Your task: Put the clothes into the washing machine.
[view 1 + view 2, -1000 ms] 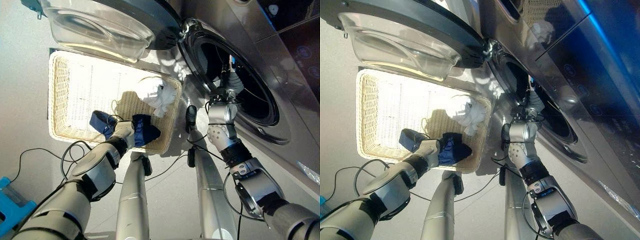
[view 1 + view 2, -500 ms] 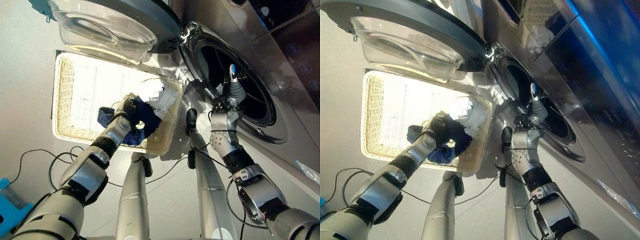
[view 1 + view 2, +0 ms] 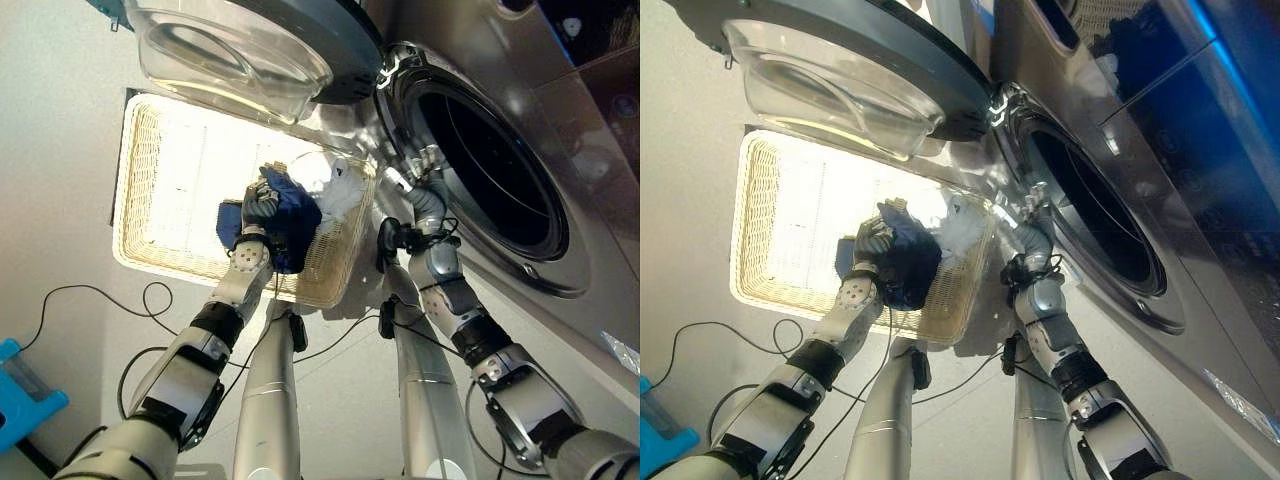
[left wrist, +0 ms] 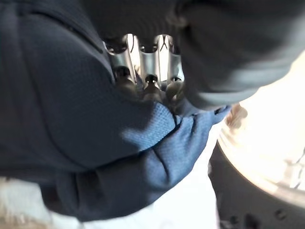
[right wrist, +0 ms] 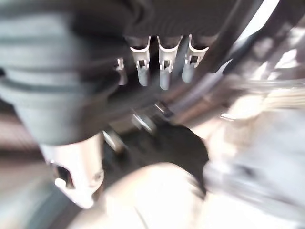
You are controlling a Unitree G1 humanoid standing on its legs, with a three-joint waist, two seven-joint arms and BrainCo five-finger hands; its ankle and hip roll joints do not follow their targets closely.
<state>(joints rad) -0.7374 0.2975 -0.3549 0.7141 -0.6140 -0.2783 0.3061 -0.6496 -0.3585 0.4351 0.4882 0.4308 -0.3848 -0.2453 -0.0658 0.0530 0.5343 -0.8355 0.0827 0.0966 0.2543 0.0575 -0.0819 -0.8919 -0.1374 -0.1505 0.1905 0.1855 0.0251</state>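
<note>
1. My left hand (image 3: 259, 208) is clenched around a dark blue garment (image 3: 290, 222), which it holds above the wicker laundry basket (image 3: 150, 180), over the middle.
2. In my left wrist view my silver fingers (image 4: 145, 71) curl into the blue cloth (image 4: 119, 143), which bunches around them and hangs below.
3. A white garment (image 3: 335, 190) lies in the basket, just beside the blue one on the machine side.
4. My right hand (image 3: 410, 178) is at the lower rim of the washing machine (image 3: 560, 190) opening, between the basket and the drum (image 3: 490, 175).
5. In my right wrist view its fingers (image 5: 164, 64) hang relaxed and loosely spread, gripping nothing.
6. The washer door (image 3: 250, 45) stands swung open above the basket, its clear bowl facing me.
</note>
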